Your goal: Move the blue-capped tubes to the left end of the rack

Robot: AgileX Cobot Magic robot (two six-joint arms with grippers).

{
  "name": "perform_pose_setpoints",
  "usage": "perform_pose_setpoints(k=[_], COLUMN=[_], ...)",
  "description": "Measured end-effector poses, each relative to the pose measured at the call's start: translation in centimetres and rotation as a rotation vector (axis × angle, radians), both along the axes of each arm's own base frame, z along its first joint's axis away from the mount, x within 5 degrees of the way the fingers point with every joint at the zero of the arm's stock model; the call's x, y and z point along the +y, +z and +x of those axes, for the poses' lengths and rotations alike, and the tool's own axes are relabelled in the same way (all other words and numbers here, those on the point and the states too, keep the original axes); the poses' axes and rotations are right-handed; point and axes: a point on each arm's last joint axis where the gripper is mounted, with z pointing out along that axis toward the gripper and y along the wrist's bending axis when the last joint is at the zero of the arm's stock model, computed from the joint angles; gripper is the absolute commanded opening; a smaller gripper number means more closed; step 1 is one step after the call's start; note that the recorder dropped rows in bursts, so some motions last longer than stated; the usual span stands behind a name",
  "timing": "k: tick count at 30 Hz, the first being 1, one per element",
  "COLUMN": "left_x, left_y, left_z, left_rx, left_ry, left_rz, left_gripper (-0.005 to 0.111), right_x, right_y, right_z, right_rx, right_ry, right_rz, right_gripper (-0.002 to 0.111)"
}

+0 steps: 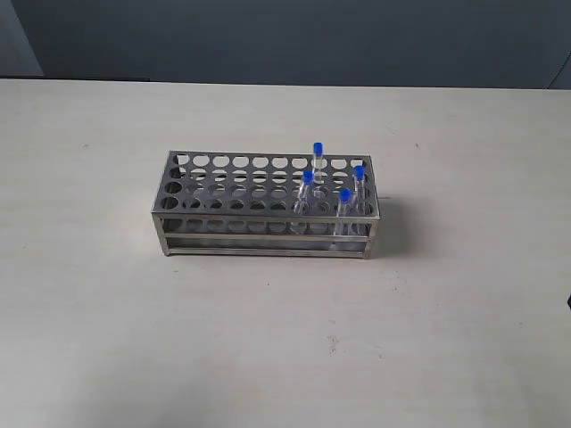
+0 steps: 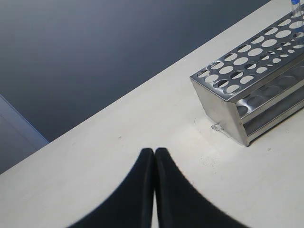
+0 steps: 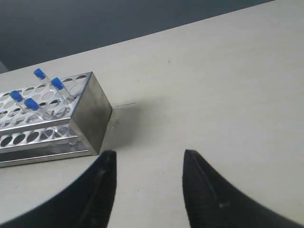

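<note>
The silvery metal rack (image 1: 232,192) stands mid-table, its top plate full of round holes. Several blue-capped tubes stand upright in its right end: one at the back (image 1: 318,160), one further forward (image 1: 307,189), one at the far right (image 1: 359,183) and one at the front (image 1: 344,207). The right wrist view shows them (image 3: 31,103) in the rack (image 3: 88,114), with my right gripper (image 3: 148,154) open over bare table beyond that end. My left gripper (image 2: 154,151) is shut on nothing, off the rack's (image 2: 228,107) empty left end. Neither gripper shows in the exterior view.
The pale table (image 1: 268,339) spreads wide on all sides of the rack. A dark wall (image 1: 285,36) runs behind the table's far edge. A small scrap or mark (image 2: 217,127) lies by the rack's left corner.
</note>
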Motion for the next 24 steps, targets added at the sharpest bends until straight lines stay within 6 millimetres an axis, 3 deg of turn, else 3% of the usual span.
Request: perform_pose_setpoints(k=[12,14,19,24], left_x=[0.0,0.0,0.0,0.0], left_y=[0.0,0.0,0.0,0.0], left_z=[0.0,0.0,0.0,0.0], left_rx=[0.000,0.000,0.000,0.000], left_ry=[0.000,0.000,0.000,0.000], left_rz=[0.000,0.000,0.000,0.000], left_gripper=[0.001,0.001,0.001,0.001], right_x=[0.0,0.4,0.9,0.3], right_y=[0.0,0.5,3.2,5.0], right_z=[0.0,0.0,0.2,0.2], right_rx=[-0.003,-0.014,-0.112,-0.287], right_ry=[0.002,0.004,-0.004,-0.008], right_rz=[0.007,0.125,0.677,0.801], right_gripper=[0.043,0.043,0.043,0.043])
